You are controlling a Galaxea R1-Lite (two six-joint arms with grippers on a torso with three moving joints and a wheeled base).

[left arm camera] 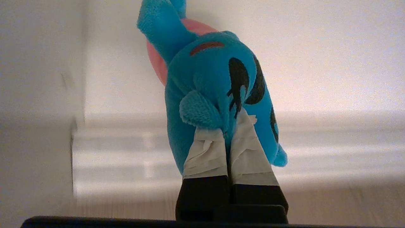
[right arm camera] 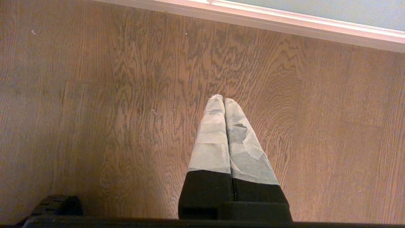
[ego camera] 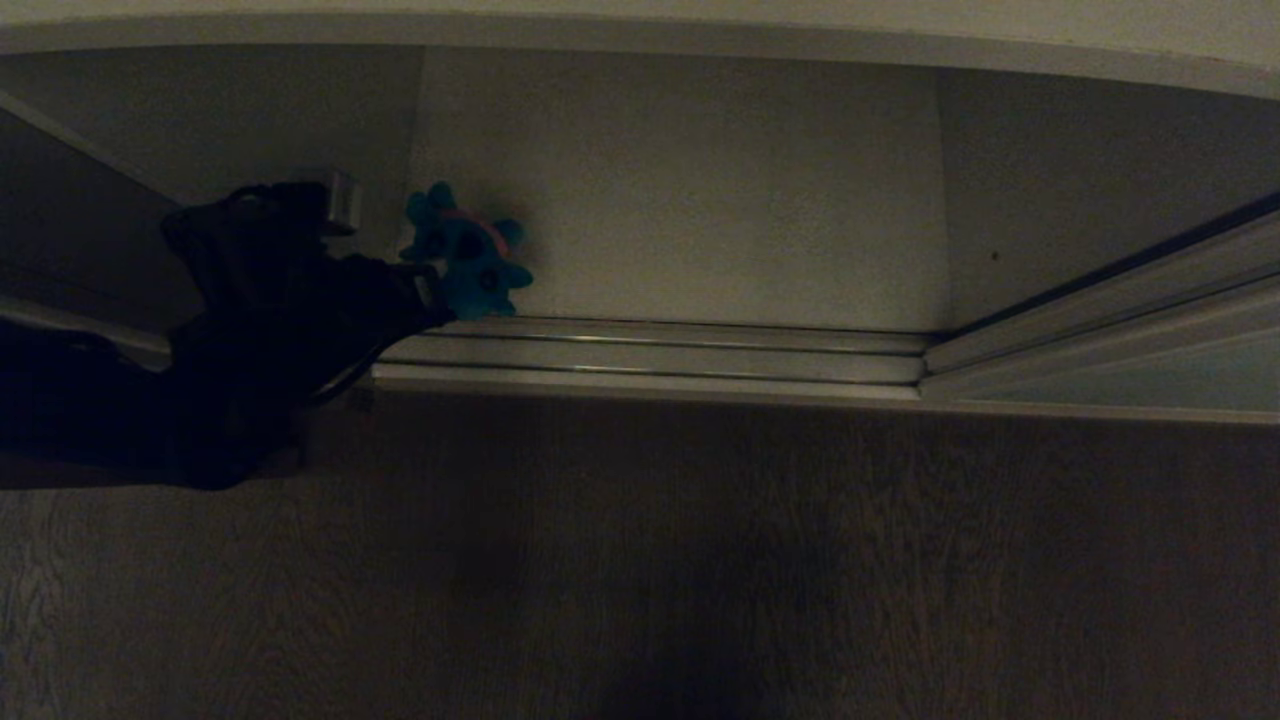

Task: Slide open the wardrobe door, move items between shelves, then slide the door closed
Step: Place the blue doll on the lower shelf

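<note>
My left gripper (ego camera: 432, 290) is shut on a blue plush toy (ego camera: 470, 255) with a pink top, one of the items. It holds the toy at the front left of the wardrobe's lowest white shelf (ego camera: 700, 190), just behind the door track. In the left wrist view its taped fingers (left arm camera: 205, 152) pinch the toy's (left arm camera: 215, 82) blue body from below. I cannot tell whether the toy touches the board. The sliding wardrobe door (ego camera: 1150, 375) stands pushed to the right, leaving the compartment open. My right gripper (right arm camera: 224, 98) is shut and empty, parked over the wooden floor.
The pale double door track (ego camera: 650, 350) runs along the compartment's front. Dark wooden floor (ego camera: 700, 560) fills the near part of the head view. The front edge of a higher shelf (ego camera: 640, 30) crosses the top. The door's cream frame edge (right arm camera: 284, 22) shows in the right wrist view.
</note>
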